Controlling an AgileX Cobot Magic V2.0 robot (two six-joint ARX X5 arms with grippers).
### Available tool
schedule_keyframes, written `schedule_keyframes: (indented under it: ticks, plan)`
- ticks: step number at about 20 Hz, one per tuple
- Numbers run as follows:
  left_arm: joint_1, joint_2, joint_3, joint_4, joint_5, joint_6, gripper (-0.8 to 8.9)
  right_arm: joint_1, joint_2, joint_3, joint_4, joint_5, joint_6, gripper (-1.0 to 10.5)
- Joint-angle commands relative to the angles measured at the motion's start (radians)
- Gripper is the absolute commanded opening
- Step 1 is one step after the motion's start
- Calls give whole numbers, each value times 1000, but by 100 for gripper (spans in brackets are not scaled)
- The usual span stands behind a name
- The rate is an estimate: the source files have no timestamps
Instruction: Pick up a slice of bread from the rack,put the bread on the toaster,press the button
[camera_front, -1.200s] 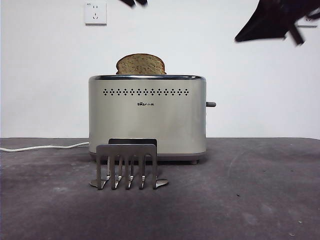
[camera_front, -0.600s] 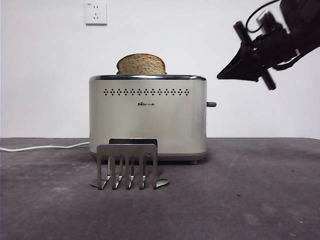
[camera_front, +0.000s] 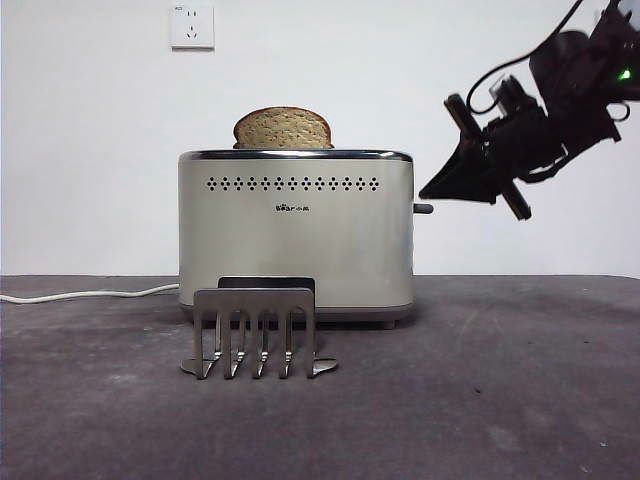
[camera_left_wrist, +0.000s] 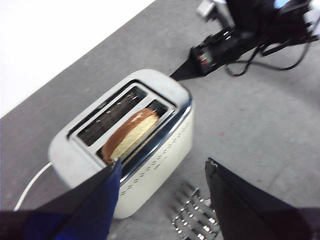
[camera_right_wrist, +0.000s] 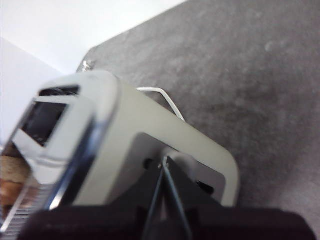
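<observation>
Speckled brown slice of bread (camera_front: 282, 128) stands in a slot of the boxy cream toaster (camera_front: 295, 240), its round top poking above the shiny chrome rim. Beside the toaster's narrow side, the right gripper (camera_front: 432, 191) has its black jaws pressed together, with the pointed tip just above the small dark button (camera_front: 423, 209). High over the toaster, the left gripper (camera_left_wrist: 162, 172) is wide apart, holding nothing. Low before the toaster, the grey metal rack (camera_front: 256, 332) with comb prongs sits bare on the rough grey counter (camera_front: 500, 400).

The right gripper (camera_front: 432, 191) is black, its two jaws tapering together to one sharp wedge-shaped tip. Behind it sits a blocky black wrist with thin crossbars, looping black cables (camera_front: 495, 78) and a small green light (camera_front: 625, 74). The left gripper (camera_left_wrist: 162, 172) shows two broad, flat black jaws with a bluish sheen.
</observation>
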Motion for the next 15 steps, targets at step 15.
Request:
schedule_keyframes:
  ticks: [15]
  plan:
    - [0,0,-4,8,13,-7,283,3,137,2,-156,85,-171,-12]
